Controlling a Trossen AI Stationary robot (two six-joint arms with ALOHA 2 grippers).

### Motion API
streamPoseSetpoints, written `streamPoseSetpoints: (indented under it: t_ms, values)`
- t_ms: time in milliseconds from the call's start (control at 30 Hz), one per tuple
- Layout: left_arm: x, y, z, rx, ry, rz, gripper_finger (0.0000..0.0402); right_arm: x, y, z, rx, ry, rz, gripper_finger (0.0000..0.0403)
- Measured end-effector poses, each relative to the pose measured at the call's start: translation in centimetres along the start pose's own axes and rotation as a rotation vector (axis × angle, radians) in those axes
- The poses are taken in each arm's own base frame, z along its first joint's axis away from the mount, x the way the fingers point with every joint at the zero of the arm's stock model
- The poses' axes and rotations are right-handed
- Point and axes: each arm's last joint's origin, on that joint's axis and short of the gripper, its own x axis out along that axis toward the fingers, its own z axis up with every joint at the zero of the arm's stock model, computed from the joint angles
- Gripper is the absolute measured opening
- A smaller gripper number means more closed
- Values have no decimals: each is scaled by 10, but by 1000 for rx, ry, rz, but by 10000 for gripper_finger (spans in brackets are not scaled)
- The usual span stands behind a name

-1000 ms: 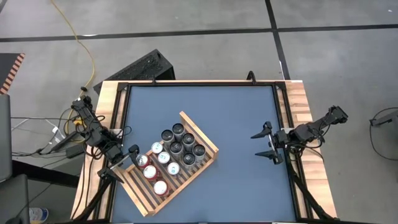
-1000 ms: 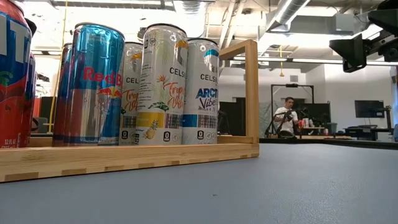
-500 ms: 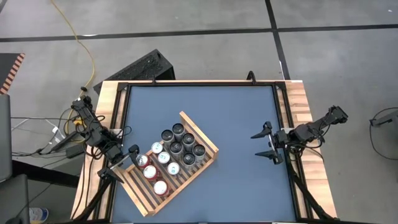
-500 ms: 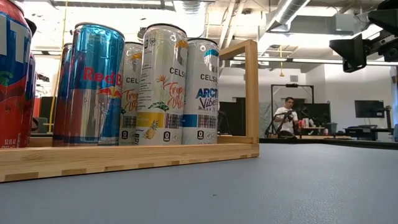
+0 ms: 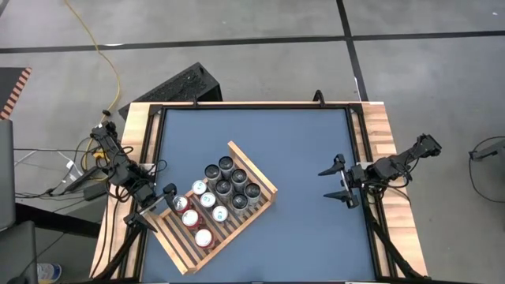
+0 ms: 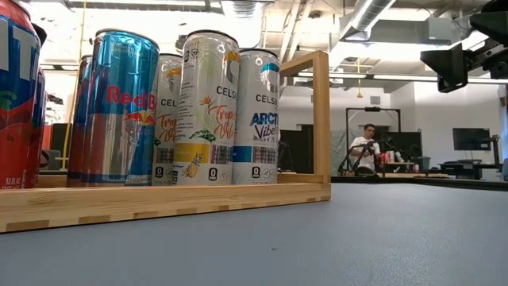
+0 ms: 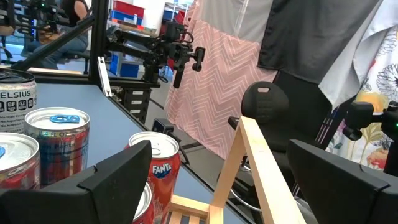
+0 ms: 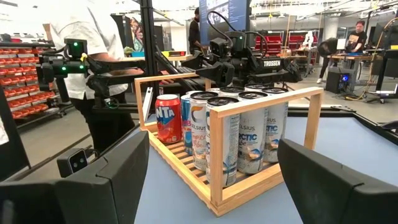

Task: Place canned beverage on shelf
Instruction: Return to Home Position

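1. The shelf (image 5: 217, 209) lies flat and turned at an angle on the left half of the table (image 5: 300, 142), with one end close to the table's left edge.
2. Cans (image 5: 229, 183) stand upright on its slats in tight rows, inside the raised frame.
3. The red cans (image 5: 192, 218) fill the row nearest the left edge; a Fanta can (image 7: 158, 165) is one of them. Tall Celsius cans (image 6: 208, 107) stand at the end toward the table's middle, with a blue Red Bull can (image 6: 119, 107) beside them.
4. The left gripper (image 5: 160, 199) sits at the shelf's end by the left edge. Its fingers are spread wide and hold nothing; the frame's rail shows between them.
5. The right gripper (image 5: 338, 181) hangs at the table's right edge, well apart from the shelf, fingers spread wide and empty.
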Motion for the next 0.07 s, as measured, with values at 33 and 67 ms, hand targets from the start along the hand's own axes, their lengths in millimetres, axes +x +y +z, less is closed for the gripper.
streamPoseSetpoints:
  t_ms: [33, 67]
  values:
    - [0, 0, 0, 0, 0, 0, 362, 0, 0, 0, 0, 0, 0, 332]
    - [0, 0, 0, 0, 0, 0, 362, 0, 0, 0, 0, 0, 0, 332]
